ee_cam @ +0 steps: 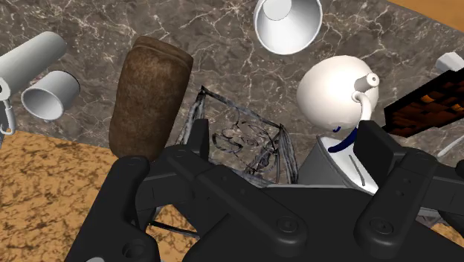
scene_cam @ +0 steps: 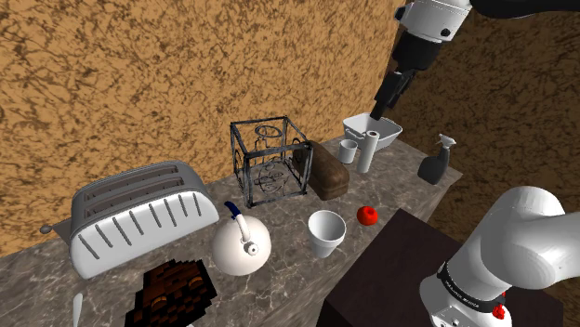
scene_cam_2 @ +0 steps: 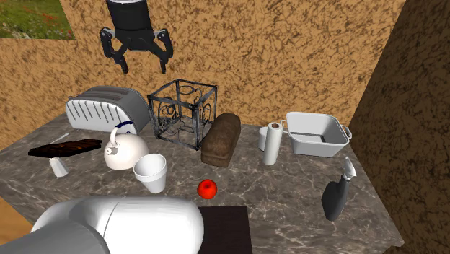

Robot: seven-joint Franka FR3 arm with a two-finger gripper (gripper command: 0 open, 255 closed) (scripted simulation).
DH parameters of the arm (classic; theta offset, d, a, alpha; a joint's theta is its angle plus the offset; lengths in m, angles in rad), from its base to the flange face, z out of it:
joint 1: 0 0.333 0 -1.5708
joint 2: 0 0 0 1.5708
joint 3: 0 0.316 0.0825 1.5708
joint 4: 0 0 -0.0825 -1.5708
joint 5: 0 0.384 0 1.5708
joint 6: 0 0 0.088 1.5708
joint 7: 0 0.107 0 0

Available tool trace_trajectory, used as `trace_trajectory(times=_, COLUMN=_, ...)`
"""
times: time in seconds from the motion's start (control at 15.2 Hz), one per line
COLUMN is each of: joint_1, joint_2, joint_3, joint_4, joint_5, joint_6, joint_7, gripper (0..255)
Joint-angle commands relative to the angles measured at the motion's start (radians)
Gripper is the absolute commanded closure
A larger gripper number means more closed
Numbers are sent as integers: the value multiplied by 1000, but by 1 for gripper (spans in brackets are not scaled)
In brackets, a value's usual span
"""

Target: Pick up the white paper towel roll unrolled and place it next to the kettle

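Note:
The white paper towel roll stands upright on the marble counter, beside a small white cup. The white kettle with a dark blue handle sits far from it, in front of the toaster. My black gripper hangs high above the counter, over the wire basket and kettle, open and holding nothing. It is well away from the roll.
A toaster, wire basket, brown bread loaf, larger white cup and red apple crowd the counter. A white dish and a spray bottle stand past the roll. A dark slab lies by the kettle.

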Motion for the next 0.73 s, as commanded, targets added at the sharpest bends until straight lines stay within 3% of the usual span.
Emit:
trace_trajectory(times=0.0, joint_1=0, joint_2=0, joint_3=0, joint_4=0, joint_5=0, joint_6=0, joint_7=0, gripper=0)
trace_trajectory(times=0.66, joint_1=-76, joint_2=116, joint_3=-148, joint_4=-113, joint_5=-85, joint_6=226, joint_7=-139, gripper=0)
